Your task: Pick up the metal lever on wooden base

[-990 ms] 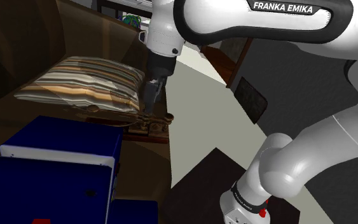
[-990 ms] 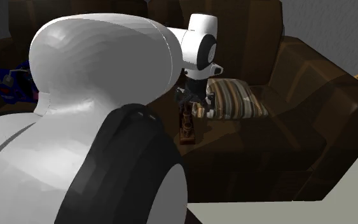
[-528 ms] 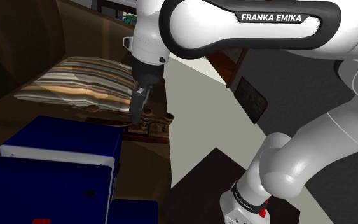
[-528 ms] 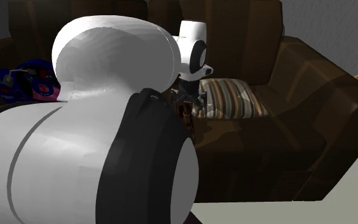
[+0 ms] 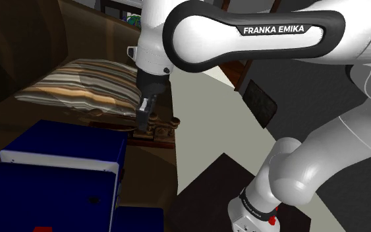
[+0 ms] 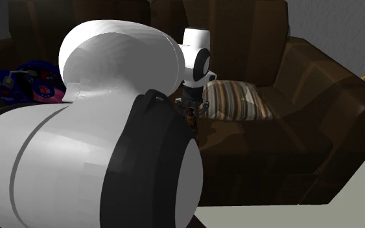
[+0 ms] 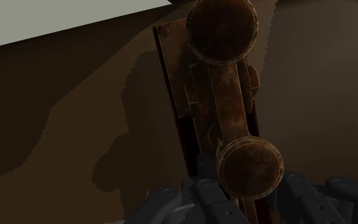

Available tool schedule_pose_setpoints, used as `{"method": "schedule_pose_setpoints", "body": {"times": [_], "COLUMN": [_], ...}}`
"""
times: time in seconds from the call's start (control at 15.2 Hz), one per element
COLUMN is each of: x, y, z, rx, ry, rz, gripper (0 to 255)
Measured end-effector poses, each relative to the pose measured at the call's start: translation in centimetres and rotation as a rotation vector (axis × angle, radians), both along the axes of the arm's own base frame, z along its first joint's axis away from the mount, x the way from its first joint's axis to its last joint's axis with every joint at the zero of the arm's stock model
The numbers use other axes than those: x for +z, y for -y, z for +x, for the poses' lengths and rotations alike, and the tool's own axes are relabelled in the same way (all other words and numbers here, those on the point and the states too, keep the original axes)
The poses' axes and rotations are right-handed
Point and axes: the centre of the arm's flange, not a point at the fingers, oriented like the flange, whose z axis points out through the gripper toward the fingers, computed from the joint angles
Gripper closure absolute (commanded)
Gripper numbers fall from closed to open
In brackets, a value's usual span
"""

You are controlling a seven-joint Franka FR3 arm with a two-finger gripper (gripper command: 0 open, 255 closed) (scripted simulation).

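The rusty metal lever (image 5: 160,128) with round knobs lies on its wooden base on the brown sofa seat, close to the seat's front edge. My black gripper (image 5: 143,120) comes down around its middle in the shoulder view. In the wrist view the fingers (image 7: 199,191) stand open on both sides of the lever (image 7: 225,95) just below the nearer round knob (image 7: 248,167); the farther knob lies beyond. In the second exterior view the gripper (image 6: 190,111) hangs under the white wrist beside the pillow, and the large arm link hides most of the lever.
A striped pillow (image 5: 88,86) lies on the seat just behind the lever. Blue boxes (image 5: 65,148) stand at the shoulder view's lower left. Pale floor (image 5: 203,118) starts past the seat edge. The sofa's back and armrest (image 6: 317,97) rise behind the pillow.
The gripper slid along the lever toward the shoulder view's left and settled over its middle. The lever has stayed in place on the seat.
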Motion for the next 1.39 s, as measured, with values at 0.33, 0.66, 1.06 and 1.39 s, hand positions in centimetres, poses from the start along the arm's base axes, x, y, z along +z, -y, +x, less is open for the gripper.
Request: {"method": "schedule_pose_setpoints", "body": {"times": [0.33, 0.66, 1.06, 1.39], "x": [0.0, 1.5, 4.6, 7.2], "y": [0.0, -0.1, -0.1, 0.0], "z": [0.0, 0.0, 0.1, 0.0], "rx": [0.000, 0.000, 0.000, 0.001], "ry": [0.000, -0.002, -0.001, -0.002], "rz": [0.000, 0.000, -0.001, 0.000], "gripper": [255, 255, 255, 255]}}
